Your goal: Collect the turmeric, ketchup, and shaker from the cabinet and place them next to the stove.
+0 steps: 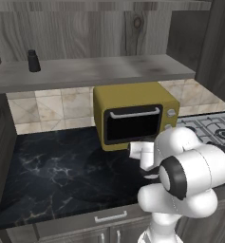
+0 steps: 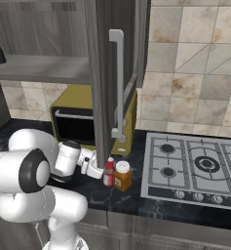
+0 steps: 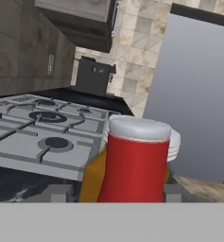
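The ketchup (image 2: 108,172), a slim red bottle, stands upright on the dark counter just left of the stove (image 2: 195,163). The squat orange turmeric jar (image 2: 122,176) touches its right side. My gripper (image 2: 95,168) is level with the ketchup, its jaws open on either side of the bottle. In the hand view the ketchup (image 3: 134,165) rises between my fingertips (image 3: 61,193), with a gap on the left side. The turmeric (image 3: 91,179) shows behind it. The black shaker (image 1: 33,61) stands on the cabinet shelf (image 1: 95,71) at the far left.
A yellow-olive microwave (image 1: 133,114) sits on the counter under the shelf, right behind my hand. The cabinet door (image 2: 102,73) with its long white handle hangs open above the bottle. Dark marble counter (image 1: 61,171) lies free to the left.
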Controlling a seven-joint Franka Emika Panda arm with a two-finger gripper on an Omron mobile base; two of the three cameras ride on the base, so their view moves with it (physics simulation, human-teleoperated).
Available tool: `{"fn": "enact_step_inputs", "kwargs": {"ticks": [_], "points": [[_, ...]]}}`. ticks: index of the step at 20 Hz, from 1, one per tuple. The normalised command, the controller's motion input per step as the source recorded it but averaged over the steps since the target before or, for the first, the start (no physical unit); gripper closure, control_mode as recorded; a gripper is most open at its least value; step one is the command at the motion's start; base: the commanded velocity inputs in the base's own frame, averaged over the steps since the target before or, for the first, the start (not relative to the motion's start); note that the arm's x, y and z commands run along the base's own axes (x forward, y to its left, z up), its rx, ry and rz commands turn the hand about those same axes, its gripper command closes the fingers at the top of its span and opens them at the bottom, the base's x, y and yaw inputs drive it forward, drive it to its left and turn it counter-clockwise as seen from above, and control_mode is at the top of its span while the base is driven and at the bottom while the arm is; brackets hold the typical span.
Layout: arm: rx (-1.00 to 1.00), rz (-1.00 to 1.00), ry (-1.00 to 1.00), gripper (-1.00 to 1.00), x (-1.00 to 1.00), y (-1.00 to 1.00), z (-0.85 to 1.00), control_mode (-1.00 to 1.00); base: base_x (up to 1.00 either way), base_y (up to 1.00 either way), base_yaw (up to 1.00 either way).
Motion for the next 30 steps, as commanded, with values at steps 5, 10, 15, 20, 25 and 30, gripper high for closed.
{"fn": "enact_step_inputs", "kwargs": {"ticks": [5,10,15,20,25,30], "points": [[0.0,0.0,0.0,-1.0,0.0,0.01,0.0,-1.0,0.0,0.0,0.0],[0.0,0.0,0.0,-1.0,0.0,0.07,0.0,-1.0,0.0,0.0,0.0],[-0.01,0.0,0.05,-1.0,0.0,0.24,0.0,-1.0,0.0,0.0,0.0],[0.0,0.0,0.04,-1.0,-0.06,0.23,0.0,-1.0,0.0,0.0,0.0],[0.0,-0.01,0.02,-1.0,-0.07,0.2,0.01,-1.0,0.0,0.0,0.0],[-0.07,-0.01,-0.01,-1.0,-0.35,0.36,0.13,-1.0,0.0,0.0,0.0]]}}
